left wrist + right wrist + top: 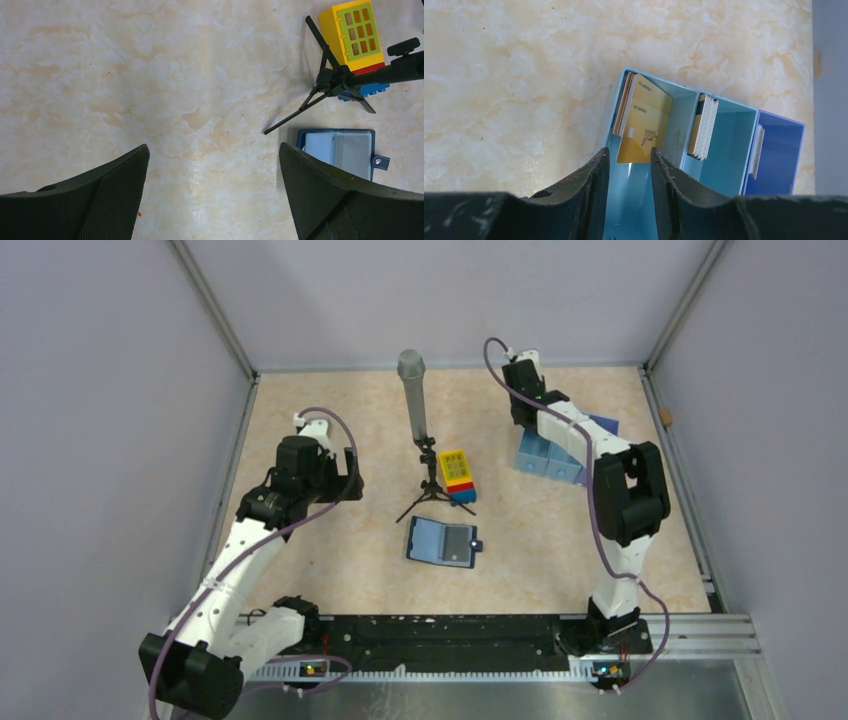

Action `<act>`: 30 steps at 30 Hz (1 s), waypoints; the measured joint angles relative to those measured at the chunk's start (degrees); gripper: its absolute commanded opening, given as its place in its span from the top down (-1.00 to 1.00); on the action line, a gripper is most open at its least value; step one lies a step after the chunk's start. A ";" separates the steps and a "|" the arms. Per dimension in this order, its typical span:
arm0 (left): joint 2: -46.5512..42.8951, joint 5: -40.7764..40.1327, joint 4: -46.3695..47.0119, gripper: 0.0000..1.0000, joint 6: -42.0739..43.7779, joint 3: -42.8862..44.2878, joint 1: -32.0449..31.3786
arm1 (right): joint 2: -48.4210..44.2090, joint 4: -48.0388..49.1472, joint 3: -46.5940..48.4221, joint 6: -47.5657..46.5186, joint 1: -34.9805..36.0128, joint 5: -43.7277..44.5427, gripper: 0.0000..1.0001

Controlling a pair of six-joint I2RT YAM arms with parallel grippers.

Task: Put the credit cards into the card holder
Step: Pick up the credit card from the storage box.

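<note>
The card holder lies open and flat at the table's middle, light blue inside with the snap tab to the right; it also shows in the left wrist view. Gold credit cards lean in the left compartment of a pale blue tray. A pale stack stands in the middle compartment and another in the dark blue one. My right gripper hangs over the left compartment, jaws narrowly apart, the front gold card's lower edge between the fingertips. My left gripper is wide open and empty above bare table, left of the card holder.
A microphone on a small black tripod stands at mid-table, its legs just above the card holder. A yellow-topped toy brick block sits beside the tripod. The tray is at the back right near the enclosure wall.
</note>
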 measured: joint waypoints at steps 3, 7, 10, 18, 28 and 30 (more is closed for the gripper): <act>0.00 0.00 -0.02 -0.97 0.02 -0.02 0.00 | 0.00 -0.39 0.00 0.00 0.00 0.02 0.32; 0.00 0.00 0.00 -0.97 0.02 -0.02 0.00 | 0.13 -0.66 0.02 0.00 0.00 0.50 0.33; -0.02 0.00 0.00 -0.98 0.02 -0.02 0.00 | 0.83 -1.36 0.35 0.00 0.00 0.90 0.34; -0.02 0.00 0.00 -0.97 0.00 -0.02 0.00 | 2.19 -1.90 0.72 -0.02 0.00 0.98 0.35; -0.11 0.00 0.00 -0.97 0.00 -0.07 0.00 | 3.48 -2.60 1.53 -0.02 0.00 2.27 0.63; -0.31 0.00 0.02 -0.97 0.00 -0.22 0.00 | 3.52 -2.71 1.53 -0.02 0.00 2.60 0.68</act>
